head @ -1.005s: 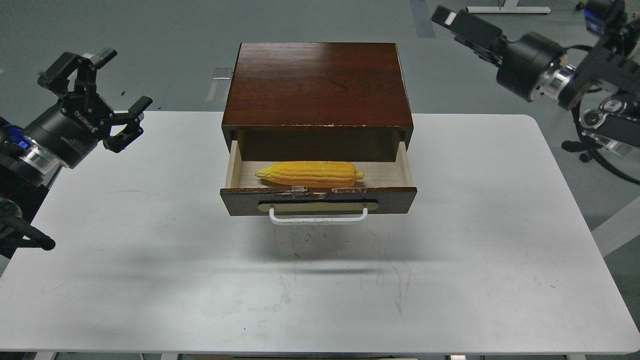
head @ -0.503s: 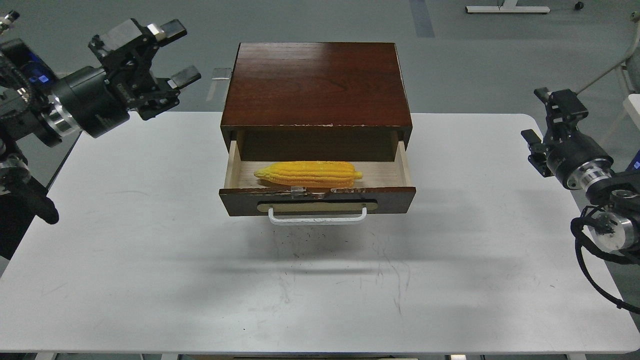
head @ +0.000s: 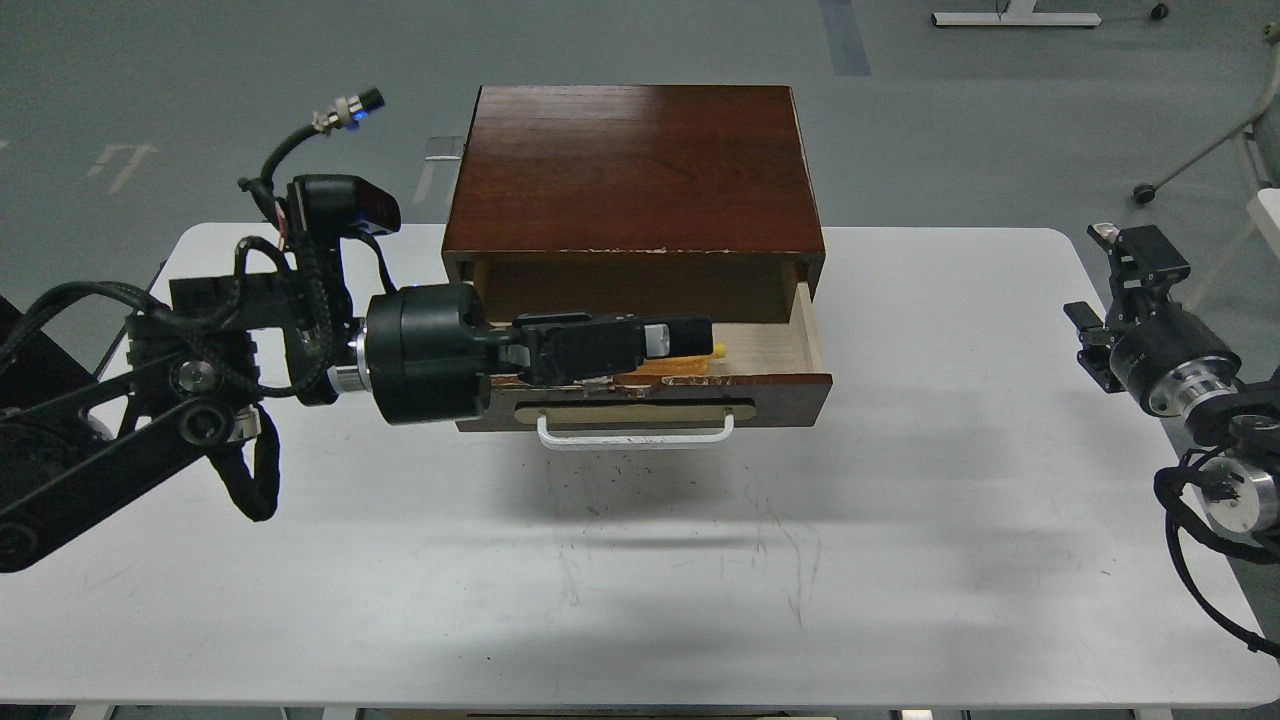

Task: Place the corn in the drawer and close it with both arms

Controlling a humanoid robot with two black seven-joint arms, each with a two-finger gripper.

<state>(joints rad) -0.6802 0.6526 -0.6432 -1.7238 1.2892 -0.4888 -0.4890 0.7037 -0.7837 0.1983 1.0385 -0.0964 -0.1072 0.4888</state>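
Left gripper (head: 672,340) fingers (head: 600,345) lie flat across the open drawer, pointing to 3 o'clock, stacked edge-on so I cannot tell if they are spread or pinched, or whether they touch anything. Directly behind them sits the corn (head: 690,362), inside the drawer; only its orange-yellow 3 o'clock end shows, rest hidden by the fingers and wrist. Drawer (head: 780,385) is pulled out toward 6 o'clock from the brown cabinet (head: 630,160), white bar handle (head: 635,438) free, nothing on it. Right gripper (head: 1125,280) hangs well apart at 3 o'clock over the white table (head: 640,560) edge, seen small and dark, finger gap cannot be told, holds nothing visible.

Judgement: corn looks like a light hollow plastic toy, stiff, ridged so not very slippery, not fragile; best pinched across the thick middle, not the tapered tip. It already lies in the drawer, so what remains is closing: drawer front is rigid wood, should slide with a flat push on the front panel either side of the handle, one arm each side to avoid skewing
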